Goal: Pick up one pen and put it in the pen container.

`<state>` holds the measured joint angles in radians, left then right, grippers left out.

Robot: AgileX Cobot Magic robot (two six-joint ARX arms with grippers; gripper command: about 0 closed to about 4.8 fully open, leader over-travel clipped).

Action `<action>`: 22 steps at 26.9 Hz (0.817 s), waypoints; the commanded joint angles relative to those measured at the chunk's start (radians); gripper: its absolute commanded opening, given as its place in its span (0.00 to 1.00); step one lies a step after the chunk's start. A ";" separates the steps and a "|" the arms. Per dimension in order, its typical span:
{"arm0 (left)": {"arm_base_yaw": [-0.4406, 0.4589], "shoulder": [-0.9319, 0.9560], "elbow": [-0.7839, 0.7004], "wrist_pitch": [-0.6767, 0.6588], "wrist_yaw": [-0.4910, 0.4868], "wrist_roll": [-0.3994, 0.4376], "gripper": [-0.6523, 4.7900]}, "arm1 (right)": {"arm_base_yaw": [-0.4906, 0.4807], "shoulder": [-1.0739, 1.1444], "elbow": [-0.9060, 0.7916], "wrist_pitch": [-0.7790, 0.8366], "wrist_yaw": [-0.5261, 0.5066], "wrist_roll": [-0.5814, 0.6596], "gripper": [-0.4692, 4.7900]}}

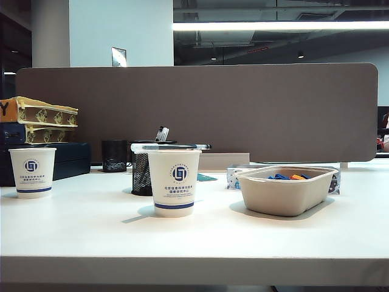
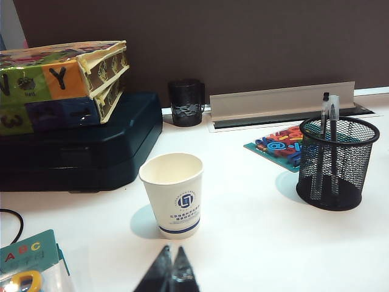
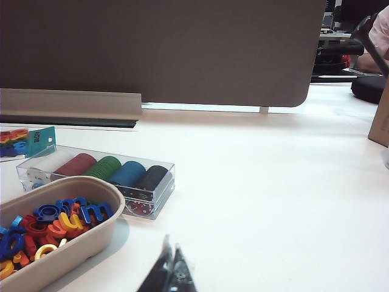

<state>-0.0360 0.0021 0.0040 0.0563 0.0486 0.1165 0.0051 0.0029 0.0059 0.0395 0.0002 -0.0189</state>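
pen (image 1: 173,146): lying across a paper cup (image 1: 174,181) rim, beside pen container (image 2: 336,163) | left tool (image 2: 172,272): clenched, empty, low over bench (image 2: 255,243), well apart from pen | right tool (image 3: 171,269): clenched, empty, near tray (image 3: 73,246)

So the left gripper (image 2: 172,274) sits low over the white table (image 2: 255,243), fingertips pressed together, nothing in them. Just past it is a white paper cup (image 2: 173,193) with a blue logo, standing upright. Off to one side there's the black mesh pen container (image 2: 336,163) with what looks like two pens (image 2: 328,143) standing inside, hard to tell them apart. Behind the paper cup: a small black cup (image 2: 186,102), colourful boxes (image 2: 61,82) stacked on a dark case (image 2: 85,146), and a letter mat (image 2: 276,146).
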 commanded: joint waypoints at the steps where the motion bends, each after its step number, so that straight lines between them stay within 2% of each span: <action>1: -0.002 0.000 0.003 0.012 -0.003 0.003 0.13 | 0.002 -0.006 -0.005 0.008 0.001 -0.001 0.09; 6: -0.002 0.000 0.003 0.013 0.002 0.003 0.13 | 0.002 -0.006 -0.005 0.010 -0.003 -0.001 0.09; 9: -0.002 0.000 0.003 0.012 0.081 -0.004 0.12 | 0.002 -0.006 -0.005 0.011 -0.003 0.000 0.09; 12: -0.002 0.000 0.003 0.012 0.121 -0.099 0.12 | 0.002 -0.006 -0.005 0.027 -0.003 0.078 0.09; 16: -0.002 0.000 0.003 0.013 0.124 -0.133 0.12 | 0.002 -0.006 -0.005 0.099 -0.002 0.085 0.09; 19: -0.002 0.000 0.003 0.057 0.137 -0.143 0.12 | 0.002 -0.006 -0.002 0.118 -0.003 0.166 0.09; 22: -0.002 0.000 0.011 0.114 0.138 -0.208 0.12 | 0.002 -0.006 -0.001 0.131 -0.003 0.221 0.09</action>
<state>-0.0360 0.0021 0.0048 0.1371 0.1810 -0.0509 0.0051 0.0029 0.0063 0.1421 -0.0010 0.1661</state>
